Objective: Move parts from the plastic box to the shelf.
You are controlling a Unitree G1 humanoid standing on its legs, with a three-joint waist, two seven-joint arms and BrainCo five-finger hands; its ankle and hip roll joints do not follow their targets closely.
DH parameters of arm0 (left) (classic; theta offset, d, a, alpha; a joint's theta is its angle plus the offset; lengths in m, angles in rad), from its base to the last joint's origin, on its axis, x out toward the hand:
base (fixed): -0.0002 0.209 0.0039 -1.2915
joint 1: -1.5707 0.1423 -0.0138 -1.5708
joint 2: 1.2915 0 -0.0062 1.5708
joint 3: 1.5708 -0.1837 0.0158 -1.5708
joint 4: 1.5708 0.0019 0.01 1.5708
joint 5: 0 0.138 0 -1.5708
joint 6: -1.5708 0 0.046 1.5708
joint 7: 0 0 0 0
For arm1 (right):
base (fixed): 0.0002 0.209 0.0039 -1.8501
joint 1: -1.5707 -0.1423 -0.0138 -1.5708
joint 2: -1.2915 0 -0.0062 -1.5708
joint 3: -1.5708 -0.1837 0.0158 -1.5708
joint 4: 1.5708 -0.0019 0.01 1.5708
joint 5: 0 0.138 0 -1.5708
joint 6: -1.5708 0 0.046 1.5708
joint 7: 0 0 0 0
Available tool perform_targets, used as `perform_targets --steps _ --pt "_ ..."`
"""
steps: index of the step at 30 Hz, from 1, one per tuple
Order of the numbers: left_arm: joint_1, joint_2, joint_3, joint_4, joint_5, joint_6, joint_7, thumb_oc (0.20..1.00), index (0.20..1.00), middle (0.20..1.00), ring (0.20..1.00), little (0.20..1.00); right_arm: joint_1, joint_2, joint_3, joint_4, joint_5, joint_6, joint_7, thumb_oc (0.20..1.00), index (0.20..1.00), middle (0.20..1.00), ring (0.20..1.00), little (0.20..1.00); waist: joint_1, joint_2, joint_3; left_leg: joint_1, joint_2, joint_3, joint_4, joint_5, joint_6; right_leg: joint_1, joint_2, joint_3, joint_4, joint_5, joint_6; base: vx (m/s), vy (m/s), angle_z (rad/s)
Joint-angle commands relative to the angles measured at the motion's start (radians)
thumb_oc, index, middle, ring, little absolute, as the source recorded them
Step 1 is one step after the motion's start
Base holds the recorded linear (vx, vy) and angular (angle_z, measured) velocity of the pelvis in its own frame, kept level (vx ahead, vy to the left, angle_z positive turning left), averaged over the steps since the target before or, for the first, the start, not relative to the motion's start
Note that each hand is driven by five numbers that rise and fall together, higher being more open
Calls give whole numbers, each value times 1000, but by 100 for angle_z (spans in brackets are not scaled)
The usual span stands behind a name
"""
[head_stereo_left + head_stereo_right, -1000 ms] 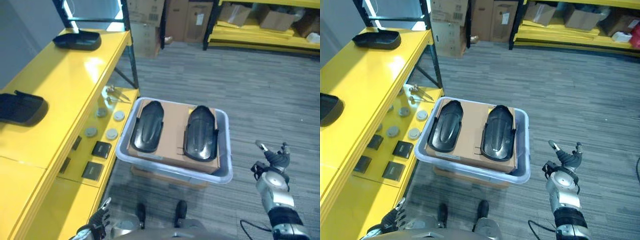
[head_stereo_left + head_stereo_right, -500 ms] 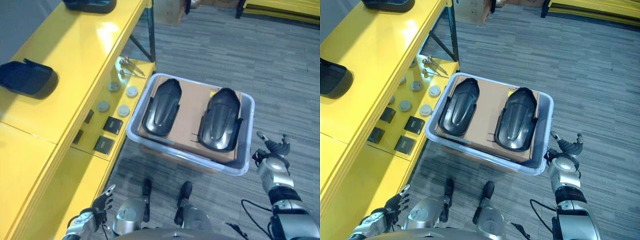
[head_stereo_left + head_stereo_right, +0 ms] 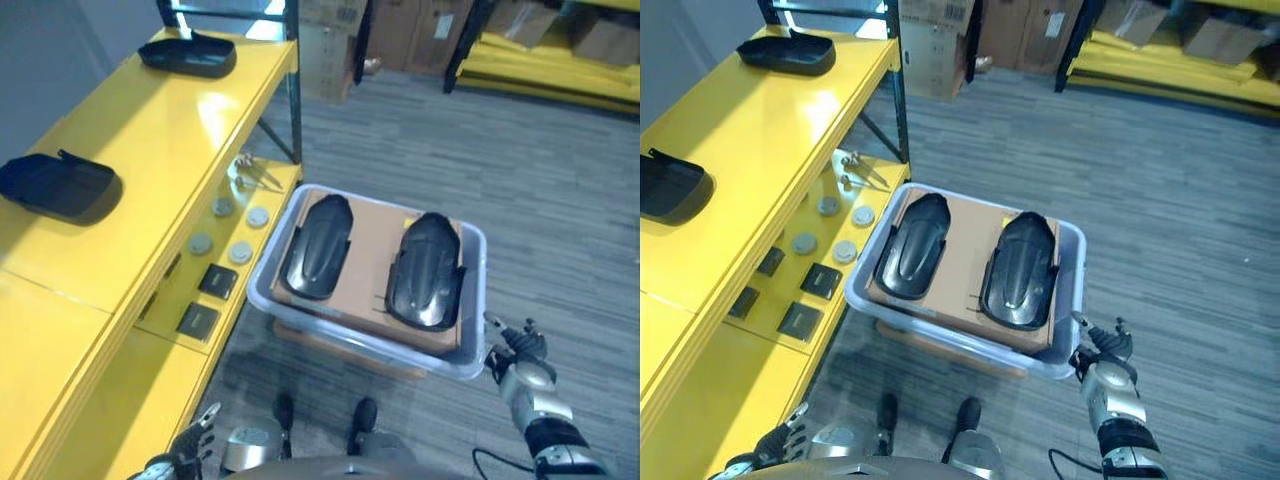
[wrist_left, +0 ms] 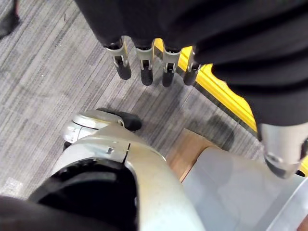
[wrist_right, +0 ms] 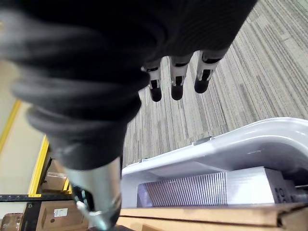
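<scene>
Grey striped carpet floor (image 3: 560, 200), warehouse room w/ cardboard boxes (image 3: 400, 35) and yellow racking (image 3: 545, 65) along top of frame. Yellow shelf (image 3: 130, 150) runs down left side; lower tier (image 3: 215, 265) below its edge. Grey plastic box (image 3: 470, 262) sits centre frame on a cardboard box, just beside shelf's lower tier, cardboard sheet (image 3: 368, 262) inside. 2 black moulded parts lie side by side on the cardboard: left part (image 3: 316, 247), right part (image 3: 426, 270). 2 more black parts on shelf top: near part (image 3: 58, 184) at left edge, far part (image 3: 188, 55) upper left. Lower tier: 4 round grey discs (image 3: 238, 252), 4 black square pads (image 3: 218, 281), some small metal pieces (image 3: 255, 175). Right hand (image 3: 1102, 372) lower right, just beside box's near right corner, fingers straight, empty. Left hand (image 3: 190, 445) bottom left, fingers relaxed, empty.
</scene>
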Motion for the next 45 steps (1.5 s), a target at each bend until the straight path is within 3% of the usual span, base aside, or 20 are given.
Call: perform_targets --steps 1,9,17,19,27,29,33,45 --pt "-4 31 4 14 33 -6 -17 1000 1000 1000 1000 1000 -40 -63 56 1 -83 -32 34 1000 1000 1000 1000 1000 31 -1 -53 -56 73 -26 61 -27 -52 -12 -85 34 48 -31 112 79 -11 0" --pt "13 51 7 8 51 13 -22 1000 1000 1000 1000 1000 -64 -17 139 5 -79 34 -2 1000 1000 1000 1000 1000 64 -6 -59 -20 71 -38 68 -34 -49 29 -87 24 55 -40 112 72 10 1" --pt "16 56 -14 10 45 9 -28 1000 1000 1000 1000 1000 -52 18 173 66 -76 80 -54 1000 1000 1000 1000 1000 95 5 -45 -50 47 -74 98 -37 -39 20 -118 -12 86 -31 132 28 61 17" --pt "12 59 -18 2 42 14 -28 1000 1000 1000 1000 1000 -50 18 174 87 -91 73 -77 1000 1000 1000 1000 1000 98 6 -37 -58 46 -78 104 -35 -38 16 -120 -13 91 -28 135 2 17 16" --pt "6 98 -14 -46 26 34 -50 1000 1000 1000 1000 1000 -76 -41 124 69 -40 -59 -180 1000 1000 1000 1000 1000 116 4 -9 -94 45 -104 128 -39 -30 -1 -116 -13 98 -24 141 -13 -34 5" --pt "11 101 -6 -46 26 36 -58 1000 1000 1000 1000 1000 -72 -58 96 58 -32 -68 -179 1000 1000 1000 1000 1000 116 2 -6 -92 46 -107 129 -40 -30 1 -113 -13 99 -25 140 58 -37 16" --pt "73 102 8 -47 39 31 -80 1000 1000 1000 1000 1000 -44 -108 37 74 -50 -23 -108 1000 1000 1000 1000 1000 112 5 -17 -50 48 -104 116 -40 -38 36 -107 -10 95 -33 134 161 13 3" --pt "123 80 -7 -12 30 -4 -86 1000 1000 1000 1000 1000 -38 -109 70 99 -126 52 -10 1000 1000 1000 1000 1000 103 30 -21 -22 37 -103 113 -34 -45 55 -121 -11 110 -39 131 74 49 -1"
